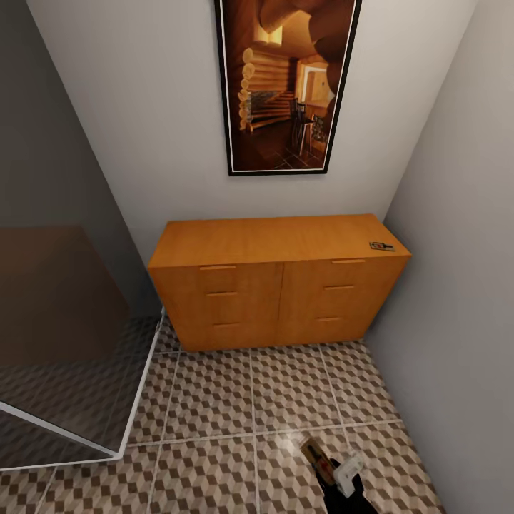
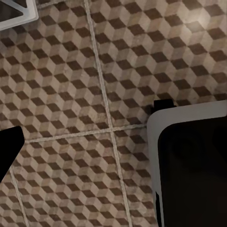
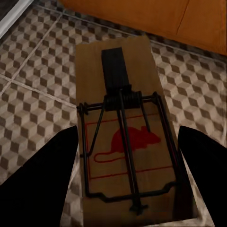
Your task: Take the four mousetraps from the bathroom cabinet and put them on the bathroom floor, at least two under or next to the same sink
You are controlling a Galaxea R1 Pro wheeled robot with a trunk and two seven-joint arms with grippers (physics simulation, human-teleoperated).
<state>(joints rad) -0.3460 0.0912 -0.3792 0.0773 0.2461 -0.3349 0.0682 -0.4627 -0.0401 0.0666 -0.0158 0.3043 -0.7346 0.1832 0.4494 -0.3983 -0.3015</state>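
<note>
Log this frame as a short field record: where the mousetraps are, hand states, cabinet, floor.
held mousetrap: in right hand, above the floor
right hand: shut on mousetrap, low in the head view
second mousetrap: on cabinet top, right end
cabinet: against the back wall, drawers closed
bathroom floor: cube-pattern tiles, no trap lying on the visible part
left hand: open and empty in the left wrist view
wall picture: above cabinet

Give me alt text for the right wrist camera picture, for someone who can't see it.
A mousetrap, a tan wooden board with dark wire parts and a red mouse print, sits between the right gripper's two dark fingers, above the bathroom floor with its cube-pattern tiles. The orange-tan cabinet stands just beyond.
</note>
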